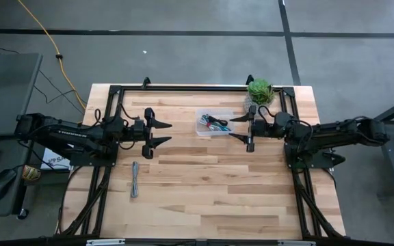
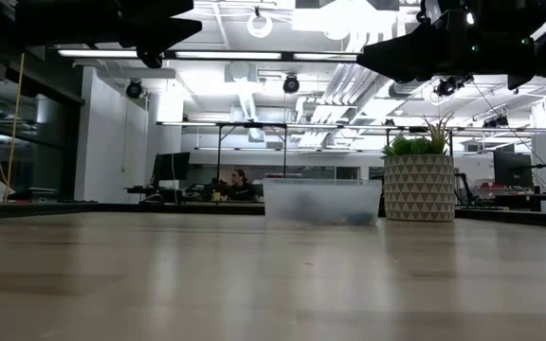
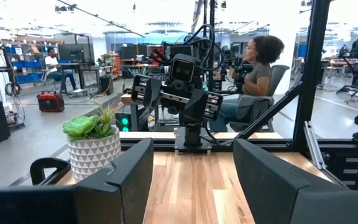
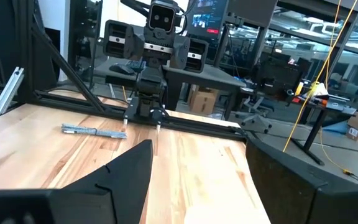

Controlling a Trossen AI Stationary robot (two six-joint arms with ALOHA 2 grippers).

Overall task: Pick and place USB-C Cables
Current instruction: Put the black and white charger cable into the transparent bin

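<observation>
Both the left pincer (image 1: 161,132) and the right pincer (image 1: 239,128) hang partly open beside the clear box (image 1: 211,124), while a blue-grey cable (image 1: 135,180) lies alone on the worktop (image 1: 204,191).

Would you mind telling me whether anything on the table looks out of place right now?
One blue-grey cable bundle lies alone on the bare wood near the left arm, apart from the clear bin that holds the other cables. Both the left gripper and the right gripper hover open, holding nothing. Nothing looks spilled or damaged.
</observation>
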